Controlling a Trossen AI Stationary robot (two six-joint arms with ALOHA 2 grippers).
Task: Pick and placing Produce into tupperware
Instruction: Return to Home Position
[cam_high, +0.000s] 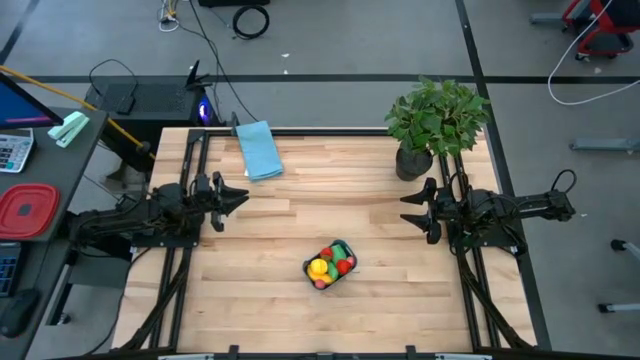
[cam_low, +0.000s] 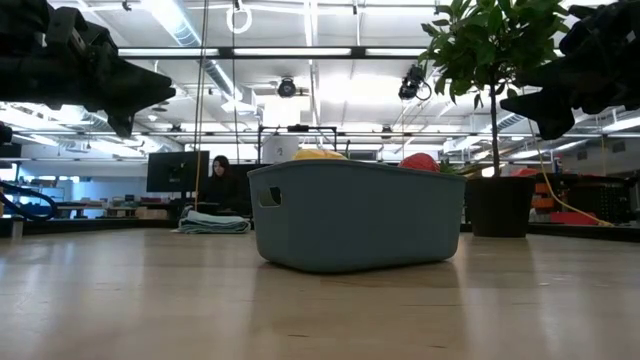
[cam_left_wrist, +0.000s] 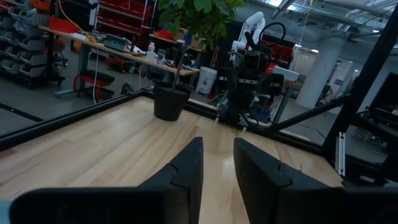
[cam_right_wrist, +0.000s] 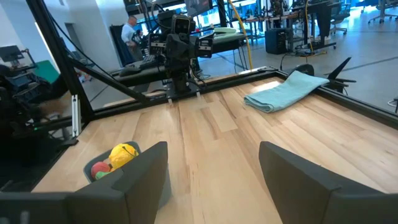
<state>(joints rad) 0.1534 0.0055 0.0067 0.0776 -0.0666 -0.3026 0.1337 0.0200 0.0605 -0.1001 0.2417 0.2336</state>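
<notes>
The dark teal tupperware tub (cam_high: 330, 265) stands on its base on the wooden table, near the middle toward the near edge; in the low view it fills the centre (cam_low: 355, 215). The produce (cam_high: 328, 264) lies inside it: yellow, green and red pieces. A yellow piece (cam_low: 318, 154) and a red one (cam_low: 420, 160) show above the rim. My left gripper (cam_high: 243, 196) hovers left of and beyond the tub, open by a narrow gap (cam_left_wrist: 217, 158). My right gripper (cam_high: 405, 208) hovers right of the tub, wide open (cam_right_wrist: 214, 168). Both are raised off the table and hold nothing.
A potted plant (cam_high: 435, 125) stands at the far right corner, close behind my right arm. A folded light blue cloth (cam_high: 260, 150) lies at the far edge, left of centre. A red container (cam_high: 28, 210) sits on the side desk. Bare wood surrounds the tub.
</notes>
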